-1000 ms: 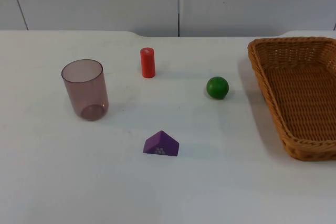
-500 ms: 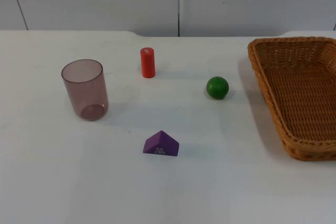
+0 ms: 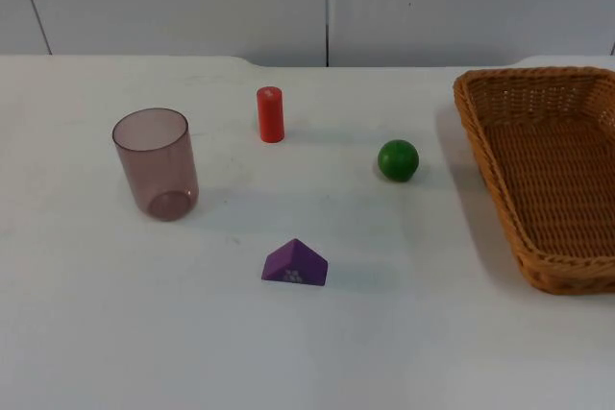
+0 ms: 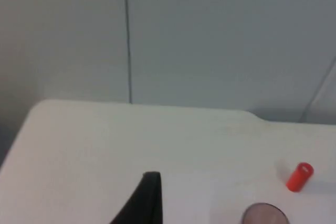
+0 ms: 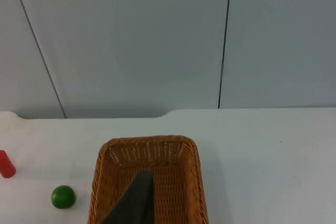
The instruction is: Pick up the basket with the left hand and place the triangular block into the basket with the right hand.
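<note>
A brown wicker basket (image 3: 538,72) lies on the white table at the right edge, with nothing in it. The purple triangular block (image 3: 294,264) rests near the table's front middle, well left of the basket. My left gripper (image 4: 149,184) is in motion, raised over the table's left side, away from the basket. My right gripper (image 5: 139,184) waits raised in line with the basket (image 5: 147,140), which lies below and ahead of it. Neither gripper touches anything.
A translucent purple cup (image 3: 156,162) stands upright at the left. A red cylinder (image 3: 270,114) stands at the back middle. A green ball (image 3: 398,160) lies between the cylinder and the basket. The grey partition wall closes off the back.
</note>
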Tool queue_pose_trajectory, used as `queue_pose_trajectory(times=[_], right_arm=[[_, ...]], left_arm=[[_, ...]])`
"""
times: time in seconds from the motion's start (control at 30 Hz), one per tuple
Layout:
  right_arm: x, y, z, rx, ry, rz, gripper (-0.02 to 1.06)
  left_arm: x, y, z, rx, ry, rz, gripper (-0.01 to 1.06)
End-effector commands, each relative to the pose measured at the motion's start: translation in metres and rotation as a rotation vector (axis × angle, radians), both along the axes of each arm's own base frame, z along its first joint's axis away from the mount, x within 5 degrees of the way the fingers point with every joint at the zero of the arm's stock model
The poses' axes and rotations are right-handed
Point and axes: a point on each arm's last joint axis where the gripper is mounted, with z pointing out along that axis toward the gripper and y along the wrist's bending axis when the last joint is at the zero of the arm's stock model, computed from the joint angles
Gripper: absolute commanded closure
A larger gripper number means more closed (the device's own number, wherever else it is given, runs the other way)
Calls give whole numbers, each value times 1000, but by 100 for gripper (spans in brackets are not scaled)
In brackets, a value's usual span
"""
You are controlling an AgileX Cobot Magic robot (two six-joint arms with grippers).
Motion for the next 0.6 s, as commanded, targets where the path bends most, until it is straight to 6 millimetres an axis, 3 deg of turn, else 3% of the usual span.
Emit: queue_pose_trajectory(times=[0.0, 0.1, 0.13, 0.3, 0.33, 0.43, 0.47, 0.57], right_arm=[[4, 0, 1, 5, 2, -1, 0], [8, 0, 1, 4, 10, -1, 0], [8, 0, 1, 4, 10, -1, 0], [7, 1, 0, 16, 22, 5, 0], [7, 1, 0, 16, 22, 5, 0], [7, 1, -1, 18, 28, 6, 0], [7, 1, -1, 18, 28, 6, 0], [7, 1, -2, 18, 40, 5, 0]], left_arm=[[16, -8, -7, -63, 29, -72, 0], [42, -26, -24, -167, 105, -195, 0], [42, -26, -24, -167, 105, -195, 0], [69, -83, -57, -199, 241, -412, 0], [69, -83, -57, -199, 241, -412, 0], [79, -131, -81, -191, 295, -522, 0], [79, -131, -81, -191, 295, -522, 0], [88, -182, -115, -190, 364, -594, 0]])
